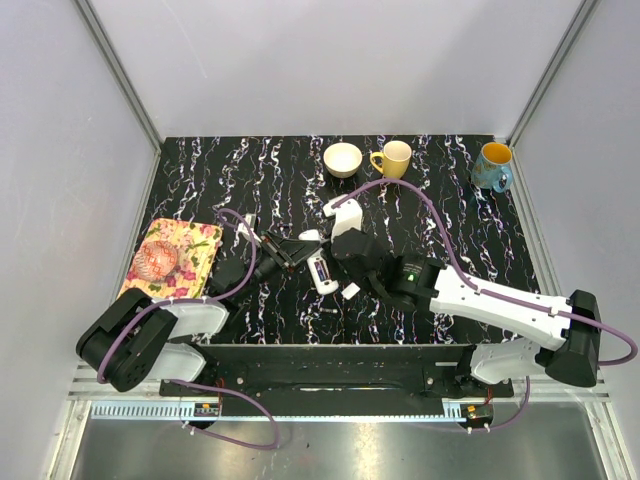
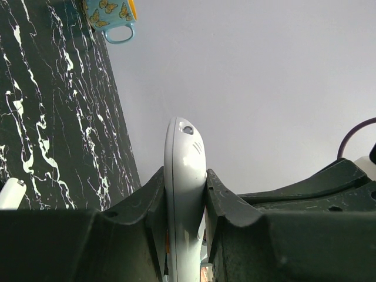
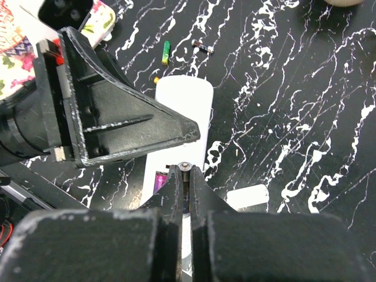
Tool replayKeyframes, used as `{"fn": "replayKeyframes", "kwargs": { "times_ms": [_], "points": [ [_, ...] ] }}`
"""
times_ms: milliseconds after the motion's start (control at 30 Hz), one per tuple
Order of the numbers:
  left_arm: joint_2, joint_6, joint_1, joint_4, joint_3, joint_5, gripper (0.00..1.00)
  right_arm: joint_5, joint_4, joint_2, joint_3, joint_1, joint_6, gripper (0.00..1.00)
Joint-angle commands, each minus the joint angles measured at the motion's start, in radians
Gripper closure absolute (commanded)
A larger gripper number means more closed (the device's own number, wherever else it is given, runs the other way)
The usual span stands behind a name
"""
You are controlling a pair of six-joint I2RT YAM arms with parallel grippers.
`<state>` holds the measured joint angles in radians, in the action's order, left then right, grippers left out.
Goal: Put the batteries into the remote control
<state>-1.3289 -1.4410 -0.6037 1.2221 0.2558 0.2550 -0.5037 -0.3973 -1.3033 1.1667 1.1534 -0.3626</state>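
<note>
The white remote control point(image 3: 183, 108) lies dark recess up, with a purple battery point(image 3: 159, 180) seated in the slot. My left gripper point(image 2: 185, 176) is shut on the remote's sides point(image 2: 185, 147); in the top view it holds the remote point(image 1: 322, 272) at table centre. My right gripper point(image 3: 185, 174) is shut on a slender battery point(image 3: 185, 167), its metal tip just past the fingertips, directly over the remote's recess. Two loose batteries point(image 3: 165, 53) point(image 3: 203, 46) lie farther out. The left gripper's finger point(image 3: 117, 120) overlaps the remote's left side.
A small flat white cover piece point(image 3: 247, 197) lies beside the remote, also in the top view point(image 1: 351, 291). A bowl point(image 1: 343, 159), yellow mug point(image 1: 393, 158) and blue mug point(image 1: 493, 166) stand at the back. A floral cloth point(image 1: 190, 245) lies at the left.
</note>
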Motion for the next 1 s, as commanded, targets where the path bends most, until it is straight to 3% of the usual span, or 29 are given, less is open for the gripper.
{"fn": "replayKeyframes", "kwargs": {
  "times_ms": [0,967],
  "points": [
    [0.019,-0.004,-0.008,0.059,0.045,0.003,1.00,-0.050,0.078,0.015,0.021,0.020,0.010,1.00],
    [0.039,-0.001,-0.016,0.044,0.080,-0.020,1.00,-0.088,0.037,0.038,-0.079,0.058,-0.027,1.00]
  ]
}}
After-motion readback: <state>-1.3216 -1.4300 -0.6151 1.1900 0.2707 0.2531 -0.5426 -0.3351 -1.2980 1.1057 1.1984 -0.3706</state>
